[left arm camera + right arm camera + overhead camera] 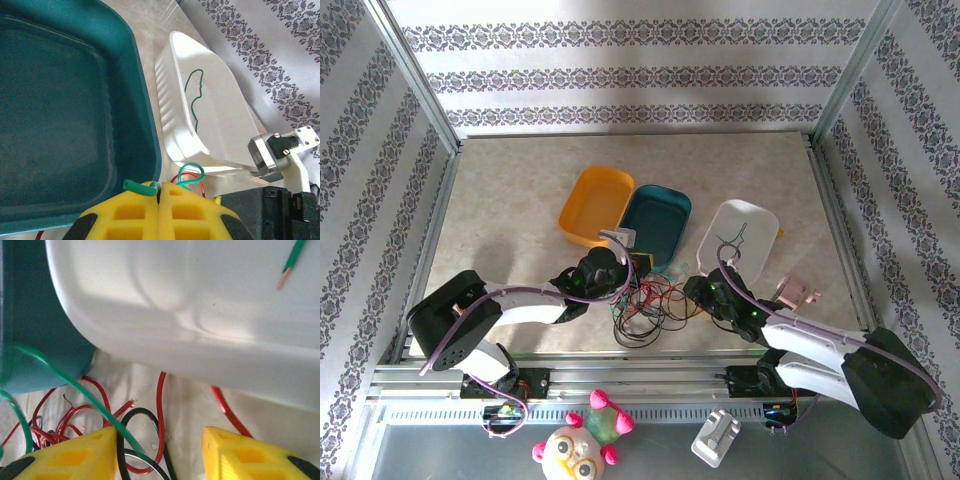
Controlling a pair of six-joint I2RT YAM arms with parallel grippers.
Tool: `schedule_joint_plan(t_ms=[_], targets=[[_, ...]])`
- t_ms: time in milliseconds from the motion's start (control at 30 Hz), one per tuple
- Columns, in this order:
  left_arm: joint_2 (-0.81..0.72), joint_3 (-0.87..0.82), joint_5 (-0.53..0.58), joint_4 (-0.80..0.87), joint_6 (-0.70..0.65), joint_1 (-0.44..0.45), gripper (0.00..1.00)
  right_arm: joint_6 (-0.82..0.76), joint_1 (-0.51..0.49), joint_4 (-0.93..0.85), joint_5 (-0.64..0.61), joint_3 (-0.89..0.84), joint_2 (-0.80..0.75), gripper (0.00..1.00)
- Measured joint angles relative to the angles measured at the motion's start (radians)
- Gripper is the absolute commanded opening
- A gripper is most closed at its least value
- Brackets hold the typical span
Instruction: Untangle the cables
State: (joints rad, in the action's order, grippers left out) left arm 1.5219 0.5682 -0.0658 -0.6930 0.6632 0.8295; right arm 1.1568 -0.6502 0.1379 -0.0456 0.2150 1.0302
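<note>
Left gripper [159, 192] is clamped on a thin green cable [137, 186]; right gripper [157, 434] is spread above curled red and black cables [161, 405].

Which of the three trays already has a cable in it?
The white tray, rightmost: a green cable lies inside. The yellow tray and teal tray hold none.

Red, black and green cables [645, 305], an orange tray [595, 200], teal tray [660, 215], white tray [757, 225] (yellow fingers [125, 217]).

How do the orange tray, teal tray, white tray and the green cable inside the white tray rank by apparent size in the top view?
1. Orange tray, teal tray, white tray: look alike, no sure ranking.
2. Green cable: clearly smallest.
</note>
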Motion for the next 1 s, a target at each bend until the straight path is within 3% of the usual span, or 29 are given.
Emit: schedule_joint_plan(t_ms=[367,500,633,1000], targets=[[0.000,0.000,0.001,-0.004,0.000,0.000,0.00,0.005,0.000,-0.064,-0.066,-0.076,-0.269,0.55],[0.001,0.000,-0.011,-0.018,0.000,0.000,0.00,-0.016,0.000,-0.100,-0.085,-0.076,-0.342,0.61],[0.001,0.004,-0.033,-0.024,0.000,0.000,0.00,-0.020,0.005,-0.144,-0.112,-0.080,-0.371,0.74],[0.005,0.129,-0.086,0.031,-0.017,0.000,0.00,0.147,0.053,-0.270,-0.203,-0.132,-0.457,0.75]])
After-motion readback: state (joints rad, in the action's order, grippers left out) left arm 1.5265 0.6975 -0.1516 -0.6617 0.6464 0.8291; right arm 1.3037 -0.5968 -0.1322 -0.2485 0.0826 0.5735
